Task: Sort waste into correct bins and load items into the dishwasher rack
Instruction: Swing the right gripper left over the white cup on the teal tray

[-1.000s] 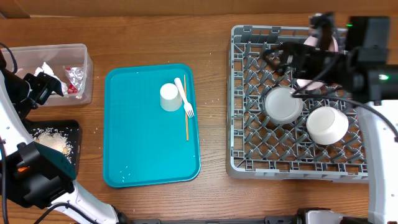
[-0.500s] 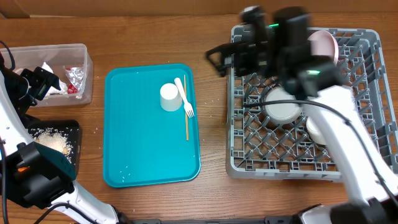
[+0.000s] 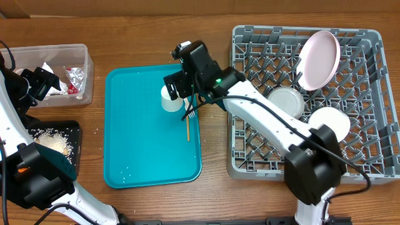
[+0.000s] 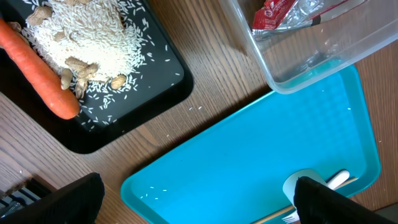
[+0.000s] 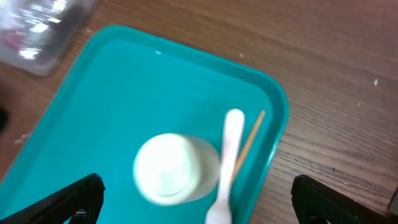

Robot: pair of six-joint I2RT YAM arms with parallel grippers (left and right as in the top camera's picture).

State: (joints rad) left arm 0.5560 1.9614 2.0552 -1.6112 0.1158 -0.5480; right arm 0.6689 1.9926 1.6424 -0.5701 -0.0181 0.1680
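A small white cup [image 3: 169, 100] lies on the teal tray [image 3: 144, 150], with a white fork [image 3: 190, 112] and a thin wooden stick [image 3: 187, 129] beside it. My right gripper [image 3: 177, 87] hovers above the cup [image 5: 171, 169], open and empty; the fork [image 5: 229, 149] and stick [image 5: 252, 134] lie just right of the cup. The dishwasher rack [image 3: 250, 164] holds a pink plate [image 3: 320, 59] on edge and two white bowls [image 3: 287, 103] [image 3: 328, 124]. My left gripper [image 4: 199, 205] is open and empty, high above the table, left of the teal tray. The clear tub [image 3: 84, 53] holds a red wrapper [image 4: 273, 12]. The black tray [image 4: 124, 118] holds rice [image 4: 87, 37] and a carrot [image 4: 37, 68].
Loose rice grains dot the wood between the black tray and the teal tray [image 4: 249, 143]. A few grains lie inside the teal tray. The right arm [image 3: 262, 115] stretches from the rack's front across its left edge to the teal tray.
My right arm has swung left from over the rack to above the cup on the teal tray, uncovering the pink plate. The left arm has stayed put.
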